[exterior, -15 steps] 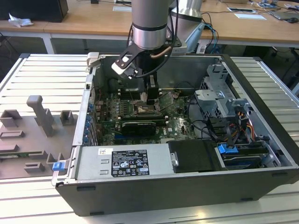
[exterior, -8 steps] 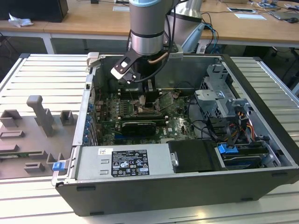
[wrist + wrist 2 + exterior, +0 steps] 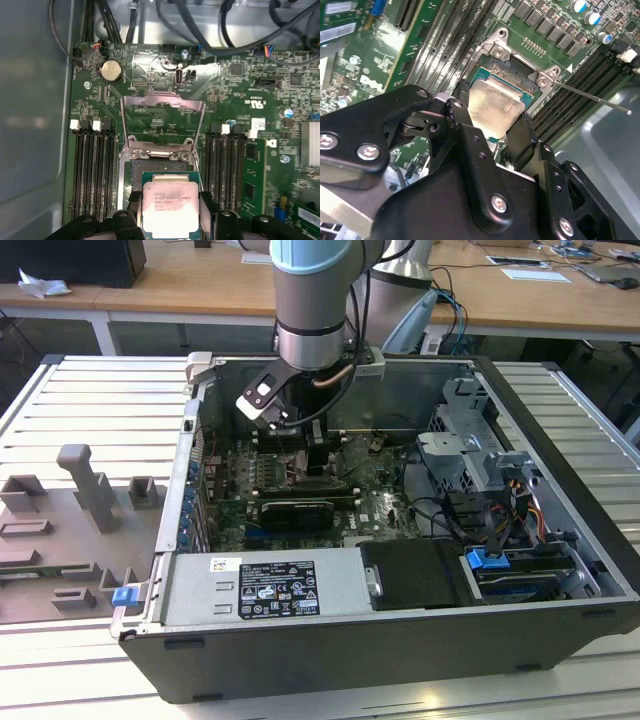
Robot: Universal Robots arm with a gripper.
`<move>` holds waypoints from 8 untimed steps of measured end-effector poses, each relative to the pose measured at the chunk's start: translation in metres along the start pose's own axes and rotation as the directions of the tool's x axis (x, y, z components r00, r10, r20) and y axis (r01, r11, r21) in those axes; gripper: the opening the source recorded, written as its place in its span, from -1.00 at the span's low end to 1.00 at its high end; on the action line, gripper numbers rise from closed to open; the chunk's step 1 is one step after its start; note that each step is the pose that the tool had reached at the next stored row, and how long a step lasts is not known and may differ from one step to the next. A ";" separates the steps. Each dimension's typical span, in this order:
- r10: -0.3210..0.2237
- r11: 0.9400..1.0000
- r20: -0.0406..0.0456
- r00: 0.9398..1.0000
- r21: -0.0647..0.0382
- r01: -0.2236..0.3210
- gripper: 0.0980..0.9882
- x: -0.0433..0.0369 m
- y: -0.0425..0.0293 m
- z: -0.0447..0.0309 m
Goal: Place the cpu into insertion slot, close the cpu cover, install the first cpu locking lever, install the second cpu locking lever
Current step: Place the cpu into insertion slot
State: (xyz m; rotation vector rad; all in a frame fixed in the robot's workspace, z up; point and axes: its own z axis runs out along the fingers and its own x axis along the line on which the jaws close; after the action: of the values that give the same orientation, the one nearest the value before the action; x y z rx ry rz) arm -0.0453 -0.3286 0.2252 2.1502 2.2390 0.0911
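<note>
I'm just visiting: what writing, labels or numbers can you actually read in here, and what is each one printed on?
Nothing can be quoted; all the print is too small to read.
cpu: several lines of fine print on its lid, unreadable.
power supply label: dense print and symbols, unreadable.
motherboard: scattered white markings, unreadable.

Grey-blue arm [image 3: 312, 300], black screw-studded hand [image 3: 492, 116]
</note>
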 end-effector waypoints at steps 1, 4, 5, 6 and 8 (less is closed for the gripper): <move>0.000 1.000 0.000 1.000 0.000 0.000 0.00 0.0010 -0.0002 0.0016; 0.000 1.000 0.000 1.000 0.000 0.000 0.00 0.0034 -0.0007 0.0048; 0.000 1.000 0.000 1.000 0.000 0.000 0.00 0.0038 -0.0009 0.0055; 0.000 1.000 0.000 1.000 0.000 0.000 0.00 0.0040 -0.0010 0.0063; 0.004 1.000 0.000 1.000 0.000 -0.004 0.00 0.0049 -0.0014 0.0092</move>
State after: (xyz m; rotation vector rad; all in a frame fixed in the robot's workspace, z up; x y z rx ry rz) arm -0.0462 -0.3236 0.2160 2.1542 2.2351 0.0913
